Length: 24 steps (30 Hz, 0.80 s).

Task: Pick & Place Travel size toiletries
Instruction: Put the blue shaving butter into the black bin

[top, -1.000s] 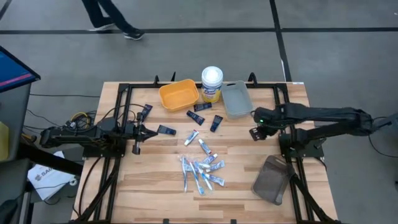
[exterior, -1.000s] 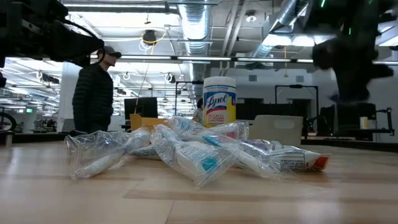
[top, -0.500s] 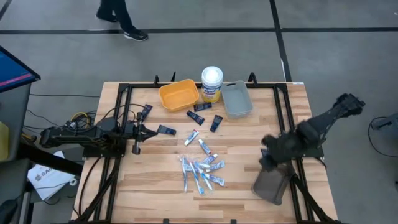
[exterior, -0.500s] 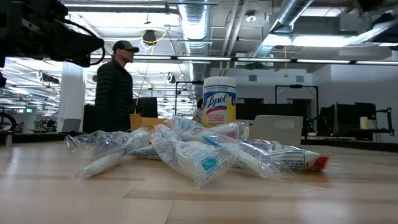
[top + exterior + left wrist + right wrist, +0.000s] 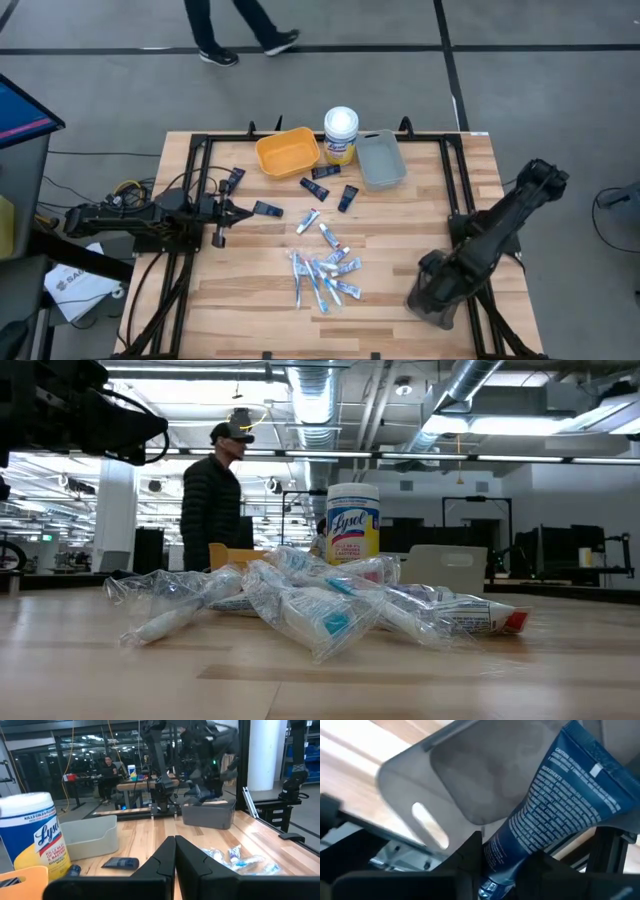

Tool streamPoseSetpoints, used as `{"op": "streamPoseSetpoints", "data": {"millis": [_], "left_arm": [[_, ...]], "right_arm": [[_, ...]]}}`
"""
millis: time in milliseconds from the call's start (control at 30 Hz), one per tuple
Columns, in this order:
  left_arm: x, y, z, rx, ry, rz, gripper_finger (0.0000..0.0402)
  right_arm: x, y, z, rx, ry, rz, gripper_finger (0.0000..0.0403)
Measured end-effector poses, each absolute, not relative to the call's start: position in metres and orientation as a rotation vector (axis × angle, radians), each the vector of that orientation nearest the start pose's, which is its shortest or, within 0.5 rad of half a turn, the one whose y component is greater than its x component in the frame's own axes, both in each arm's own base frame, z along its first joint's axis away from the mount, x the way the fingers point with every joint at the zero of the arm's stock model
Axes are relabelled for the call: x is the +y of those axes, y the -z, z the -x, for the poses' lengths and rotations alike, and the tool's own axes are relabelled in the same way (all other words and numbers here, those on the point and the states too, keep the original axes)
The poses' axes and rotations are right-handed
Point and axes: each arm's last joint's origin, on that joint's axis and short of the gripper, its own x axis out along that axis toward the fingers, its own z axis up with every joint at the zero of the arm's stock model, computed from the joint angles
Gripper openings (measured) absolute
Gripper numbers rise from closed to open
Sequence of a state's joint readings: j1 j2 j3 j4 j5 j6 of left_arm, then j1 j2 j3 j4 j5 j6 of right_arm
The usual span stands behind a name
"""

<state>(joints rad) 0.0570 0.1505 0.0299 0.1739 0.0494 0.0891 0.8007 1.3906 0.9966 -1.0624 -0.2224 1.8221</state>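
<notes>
A dark navy tube (image 5: 560, 815), flat and printed with white lettering, is clamped near its cap end between the fingers of the right gripper (image 5: 432, 282) and is held directly above the dark grey bin (image 5: 436, 292), with nothing between them. Such a tube is judged to be light, soft-walled and somewhat slick, so it is best taken across its flat faces near the stiffer cap end, as is done here; a hard squeeze on the body could be expected to deform it.

Well away from the dark grey bin, toward the table's middle, a heap of small white-and-blue tubes (image 5: 322, 275) in crinkly clear wrappers is seen, some red-tipped; these are likely to slip and rustle when gripped. Further navy tubes (image 5: 316, 187) lie beyond the heap, farther still from the bin. The left gripper (image 5: 222, 213) rests at the far side of the table from the bin, its fingers pressed together on nothing
</notes>
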Motion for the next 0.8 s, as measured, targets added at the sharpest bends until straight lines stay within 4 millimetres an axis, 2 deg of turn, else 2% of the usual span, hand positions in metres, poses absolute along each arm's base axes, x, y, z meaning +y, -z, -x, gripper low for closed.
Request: {"op": "streamPoseSetpoints", "data": {"millis": [100, 233, 400, 467, 567, 667, 800], "left_arm": [[0.005, -0.179, -0.106, -0.063, -0.01, -0.092, 0.0], [0.005, -0.18, -0.106, -0.066, -0.011, -0.093, 0.0], [0.005, -0.18, -0.106, -0.068, -0.011, -0.093, 0.0], [0.005, -0.18, -0.106, -0.068, -0.011, -0.093, 0.0], [0.005, -0.18, -0.106, -0.069, -0.011, -0.093, 0.0], [0.005, -0.18, -0.106, -0.069, -0.011, -0.093, 0.0], [0.005, -0.18, -0.106, -0.07, -0.011, -0.093, 0.0]], "right_arm": [[0.174, -0.222, -0.161, 1.625, 0.696, -0.927, 0.0098], [0.174, -0.221, -0.161, 1.632, 0.697, -0.927, 0.0155], [0.17, -0.231, -0.157, 1.621, 0.658, -0.957, 0.0243], [0.166, -0.238, -0.156, 1.606, 0.642, -0.99, 0.0266], [0.156, -0.261, -0.16, 1.508, 0.586, -1.074, 0.0278], [0.134, -0.293, -0.171, 1.275, 0.518, -1.128, 0.028], [0.095, -0.325, -0.194, 1.038, 0.44, -1.002, 0.028]]}}
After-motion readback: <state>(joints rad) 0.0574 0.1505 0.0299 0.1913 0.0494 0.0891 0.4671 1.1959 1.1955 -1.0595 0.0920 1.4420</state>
